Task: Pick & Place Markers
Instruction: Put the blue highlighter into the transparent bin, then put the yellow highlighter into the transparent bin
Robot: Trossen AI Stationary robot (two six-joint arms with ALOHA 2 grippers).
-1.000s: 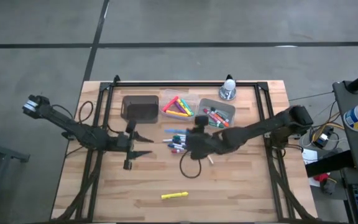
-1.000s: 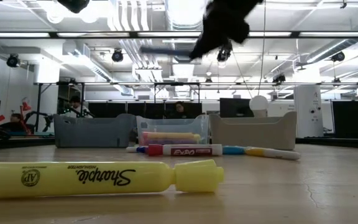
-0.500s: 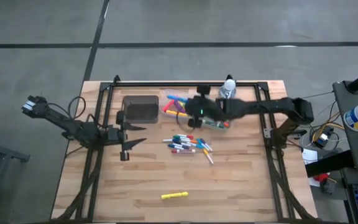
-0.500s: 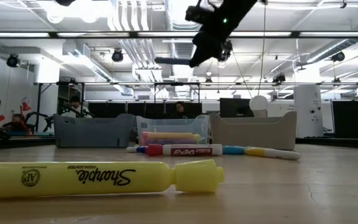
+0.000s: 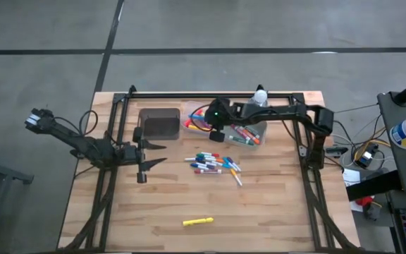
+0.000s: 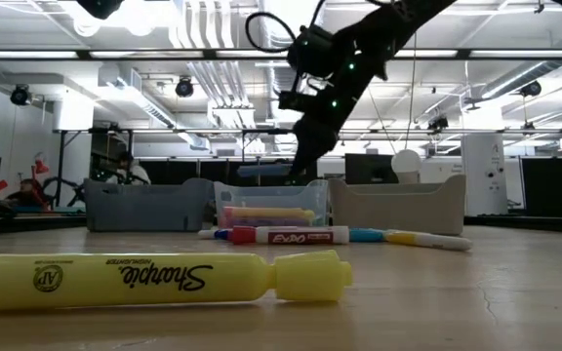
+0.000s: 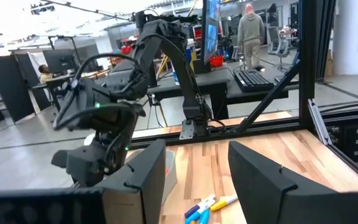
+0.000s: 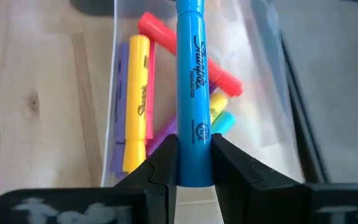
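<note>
Right gripper (image 8: 194,165) clamps a blue highlighter (image 8: 191,93), its lower end visible between the fingers, above the clear bin (image 8: 263,93); left gripper (image 5: 154,154) spread, idle.

Three bins (image 5: 159,122), two arms (image 5: 83,144)

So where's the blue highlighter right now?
The blue highlighter is pinched in the right tool, held just above the clear bin of bright highlighters. That's the middle bin along the table's far edge in the high view.
</note>
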